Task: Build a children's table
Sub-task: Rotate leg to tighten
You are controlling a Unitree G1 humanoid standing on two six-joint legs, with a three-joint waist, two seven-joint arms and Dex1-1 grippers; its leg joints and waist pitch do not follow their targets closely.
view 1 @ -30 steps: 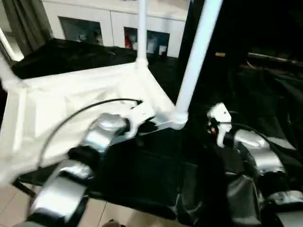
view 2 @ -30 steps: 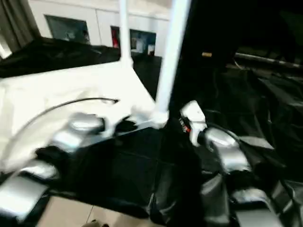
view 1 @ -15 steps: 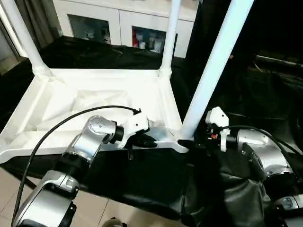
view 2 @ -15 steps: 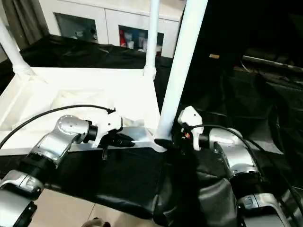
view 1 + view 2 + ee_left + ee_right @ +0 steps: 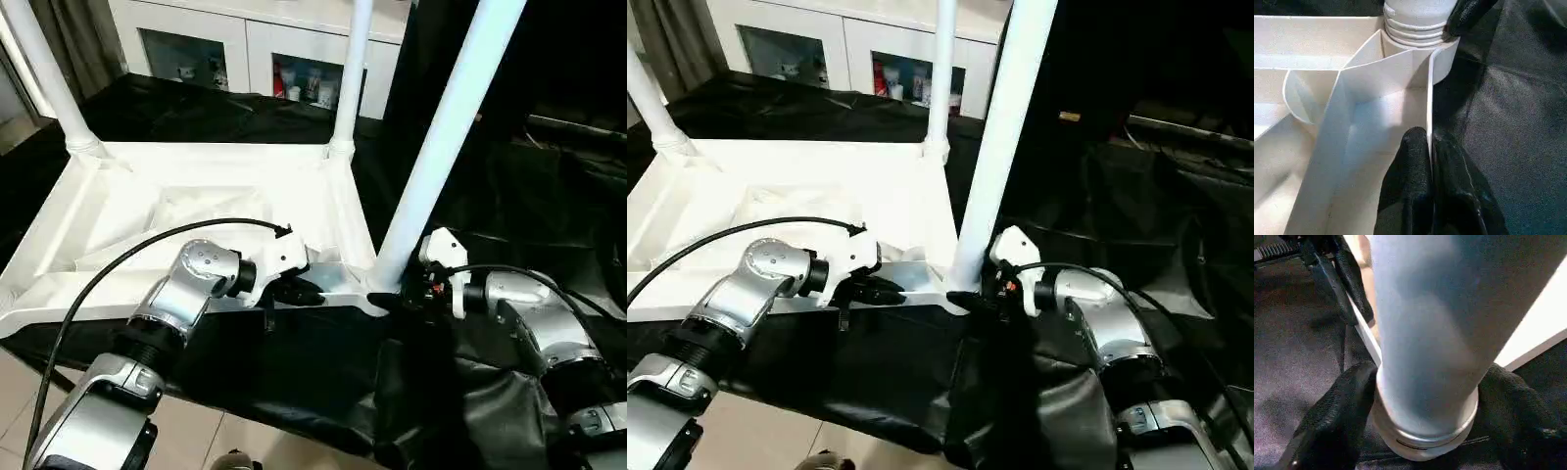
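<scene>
Left pincer (image 5: 1430, 181) clamped on tabletop rim (image 5: 1429, 93); right pincer (image 5: 1425, 431) astride leg (image 5: 1444, 323).

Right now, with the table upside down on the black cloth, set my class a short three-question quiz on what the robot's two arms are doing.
1. True or false: the left gripper pinches the thin side wall of the table top.
2. Multiple choice: the right gripper has its jaws on either side of
A. a cabinet door
B. the base of the near leg
C. a cable
3. Fill in: counting the legs in the head views, ___ stand upright in corner sockets.

Key: 1 true; 2 B; 3 three
</scene>
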